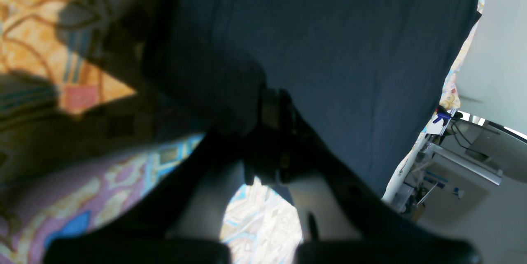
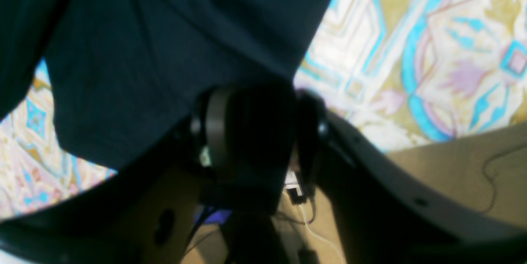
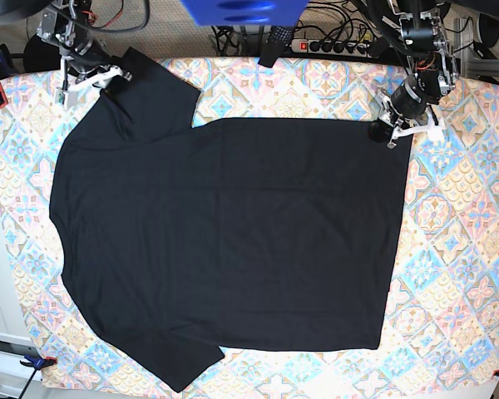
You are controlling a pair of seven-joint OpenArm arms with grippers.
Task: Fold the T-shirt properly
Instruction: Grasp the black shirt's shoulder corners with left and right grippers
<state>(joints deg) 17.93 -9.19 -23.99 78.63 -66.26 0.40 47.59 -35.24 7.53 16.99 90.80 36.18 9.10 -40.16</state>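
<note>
On the patterned table cover (image 3: 466, 208), both the left gripper (image 3: 392, 131) and right gripper (image 3: 100, 76) are near corners of the flat T-shirt (image 3: 233, 241).

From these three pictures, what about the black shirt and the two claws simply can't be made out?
- Left gripper: base view, too small to tell whether it pinches the T-shirt; left wrist view is dark and blurred.
- Right gripper: same doubt at the sleeve; right wrist view is blurred, with cloth behind the fingers.
- Collar and tag: not discernible, black on black.
- Patterned tablecloth: partly hidden beneath the shirt.
</note>
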